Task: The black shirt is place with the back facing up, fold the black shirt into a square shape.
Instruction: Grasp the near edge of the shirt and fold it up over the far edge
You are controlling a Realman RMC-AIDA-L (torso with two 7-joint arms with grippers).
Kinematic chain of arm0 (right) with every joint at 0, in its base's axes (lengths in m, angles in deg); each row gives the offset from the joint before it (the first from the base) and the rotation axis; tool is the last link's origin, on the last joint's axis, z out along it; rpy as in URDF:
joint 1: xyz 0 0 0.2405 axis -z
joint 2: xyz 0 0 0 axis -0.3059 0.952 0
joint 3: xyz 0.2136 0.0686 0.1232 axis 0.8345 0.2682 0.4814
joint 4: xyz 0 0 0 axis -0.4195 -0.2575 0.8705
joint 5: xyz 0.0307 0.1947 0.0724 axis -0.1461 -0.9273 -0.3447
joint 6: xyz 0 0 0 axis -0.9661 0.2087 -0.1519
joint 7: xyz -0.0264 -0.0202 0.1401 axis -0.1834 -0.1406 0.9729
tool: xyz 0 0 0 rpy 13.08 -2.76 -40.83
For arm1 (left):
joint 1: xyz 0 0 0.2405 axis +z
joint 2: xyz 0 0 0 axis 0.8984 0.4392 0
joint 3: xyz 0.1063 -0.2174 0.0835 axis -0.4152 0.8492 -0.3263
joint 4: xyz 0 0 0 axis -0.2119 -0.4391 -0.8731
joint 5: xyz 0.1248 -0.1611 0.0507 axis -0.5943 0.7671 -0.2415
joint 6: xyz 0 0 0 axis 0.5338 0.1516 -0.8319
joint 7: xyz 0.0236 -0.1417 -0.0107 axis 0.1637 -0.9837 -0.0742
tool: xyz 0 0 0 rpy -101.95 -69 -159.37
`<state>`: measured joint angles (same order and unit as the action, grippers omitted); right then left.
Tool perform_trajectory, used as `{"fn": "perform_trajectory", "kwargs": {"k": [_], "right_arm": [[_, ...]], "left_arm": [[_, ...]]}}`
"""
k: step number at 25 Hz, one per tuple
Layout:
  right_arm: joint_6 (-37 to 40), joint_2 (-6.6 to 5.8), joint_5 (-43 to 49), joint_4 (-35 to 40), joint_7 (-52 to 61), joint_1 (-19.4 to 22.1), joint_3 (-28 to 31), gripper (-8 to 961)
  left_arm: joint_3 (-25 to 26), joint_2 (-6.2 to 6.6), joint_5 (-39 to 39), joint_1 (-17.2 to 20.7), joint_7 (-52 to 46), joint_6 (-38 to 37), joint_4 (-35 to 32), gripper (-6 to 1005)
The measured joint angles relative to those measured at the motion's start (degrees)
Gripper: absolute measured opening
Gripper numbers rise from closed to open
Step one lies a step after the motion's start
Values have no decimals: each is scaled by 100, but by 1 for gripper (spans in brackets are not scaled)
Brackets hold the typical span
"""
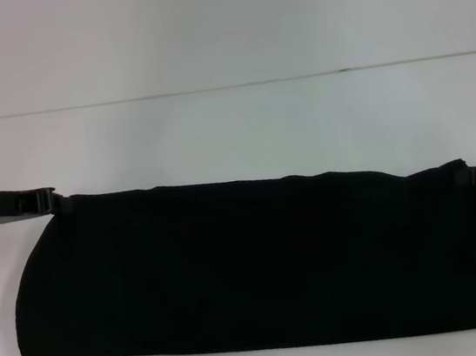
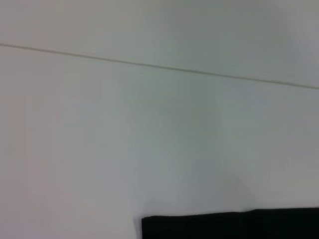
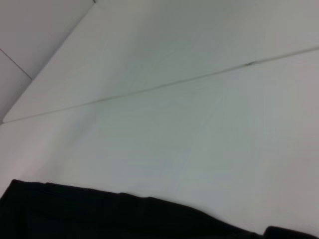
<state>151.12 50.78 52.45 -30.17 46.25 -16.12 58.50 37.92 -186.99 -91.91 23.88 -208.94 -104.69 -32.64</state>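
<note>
At 9 o'clock in the head view, I'm seeing the left gripper (image 1: 58, 201) clamping the black shirt (image 1: 258, 263) at its upper left corner. The shirt is hanging stretched between both arms as a wide band, apparently already doubled over once; I'm judging further folds are remaining before it's square. At 3 o'clock, the right gripper (image 1: 473, 174) is pinching the opposite corner. No containers showing; white table (image 1: 232, 135) beyond.

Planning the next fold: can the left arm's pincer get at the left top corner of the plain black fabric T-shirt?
Probably yes: the left pincer is already at that corner of the plain black fabric T-shirt, nothing between; the right pincer is at the opposite corner.
</note>
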Motion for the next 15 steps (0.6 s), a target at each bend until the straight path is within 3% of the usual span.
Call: {"fn": "perform_trajectory", "kwargs": {"k": [15], "right_arm": [[305,-4,-269,198,-165,84,105,27]], "left_arm": [[36,16,169,20,3,-252,-378,49]]}}
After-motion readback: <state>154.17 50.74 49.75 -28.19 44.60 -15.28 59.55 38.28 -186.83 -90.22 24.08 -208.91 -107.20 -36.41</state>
